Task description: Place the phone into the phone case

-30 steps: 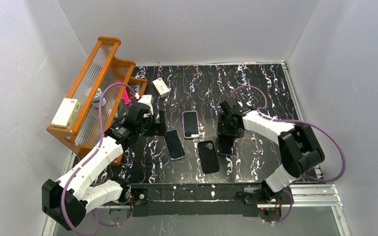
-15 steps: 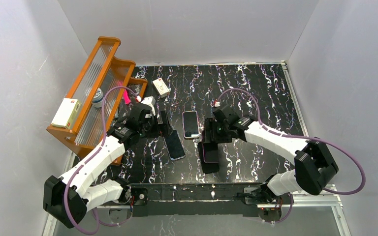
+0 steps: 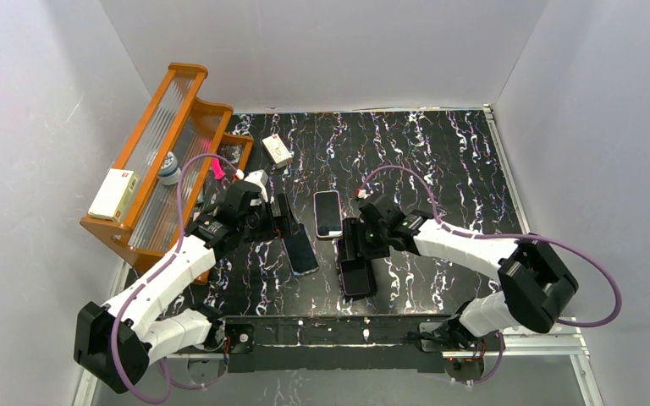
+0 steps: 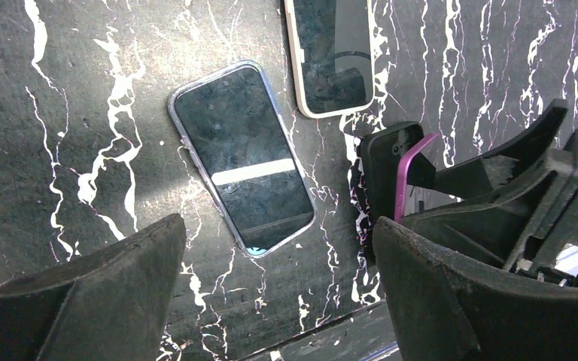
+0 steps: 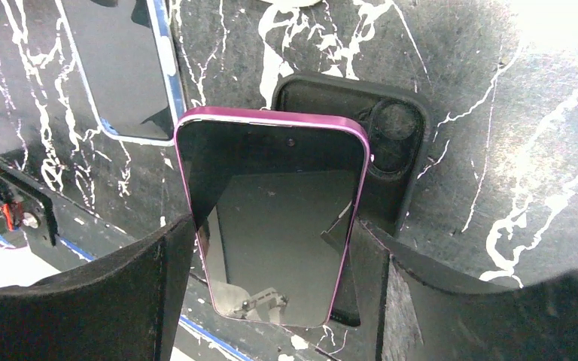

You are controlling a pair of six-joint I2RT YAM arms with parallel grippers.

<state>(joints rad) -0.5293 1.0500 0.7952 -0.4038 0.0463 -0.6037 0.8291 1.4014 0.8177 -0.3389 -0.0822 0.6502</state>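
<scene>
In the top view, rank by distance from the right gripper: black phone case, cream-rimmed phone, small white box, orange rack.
1. Black phone case, directly under the right gripper and its purple phone.
2. Cream-rimmed phone, just back-left of it.
3. Small white box, back left.
4. Orange rack, far left.

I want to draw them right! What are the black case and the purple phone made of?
The black case looks like soft rubber or silicone: dull, matte, with a thick rounded rim. The purple phone seems glass-fronted: glossy, showing reflections. Its shiny purple edge could be metal or plastic.
</scene>
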